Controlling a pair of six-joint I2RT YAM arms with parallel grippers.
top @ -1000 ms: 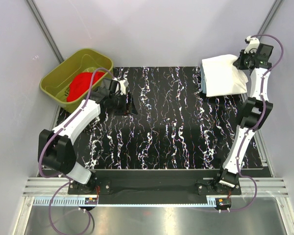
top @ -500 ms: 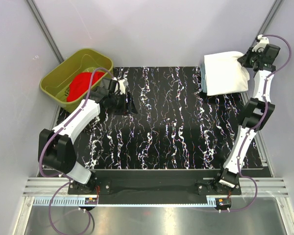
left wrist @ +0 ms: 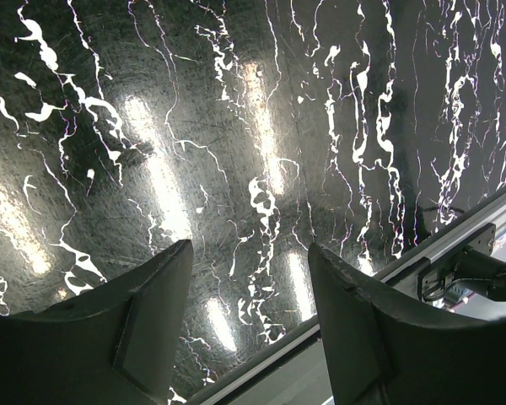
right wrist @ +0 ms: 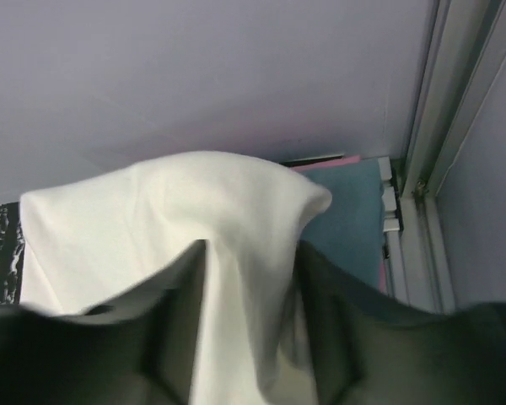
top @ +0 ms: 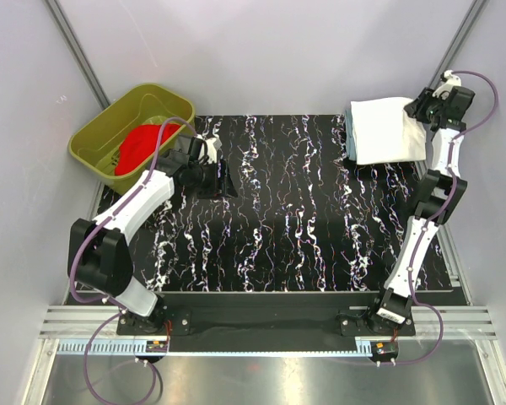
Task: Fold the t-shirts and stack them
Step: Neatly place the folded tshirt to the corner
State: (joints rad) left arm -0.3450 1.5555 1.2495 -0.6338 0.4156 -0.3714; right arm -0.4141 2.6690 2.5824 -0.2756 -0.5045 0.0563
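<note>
Hovering at the far right corner of the table, the right gripper has an edge of the folded white shirt bunched between its fingers; whether they pinch the cloth or stand loose around it cannot be told. The left gripper hangs over bare table near the far left, jaws wide with nothing between them. The red shirt lies crumpled in the green tub, on the table's far left corner.
</note>
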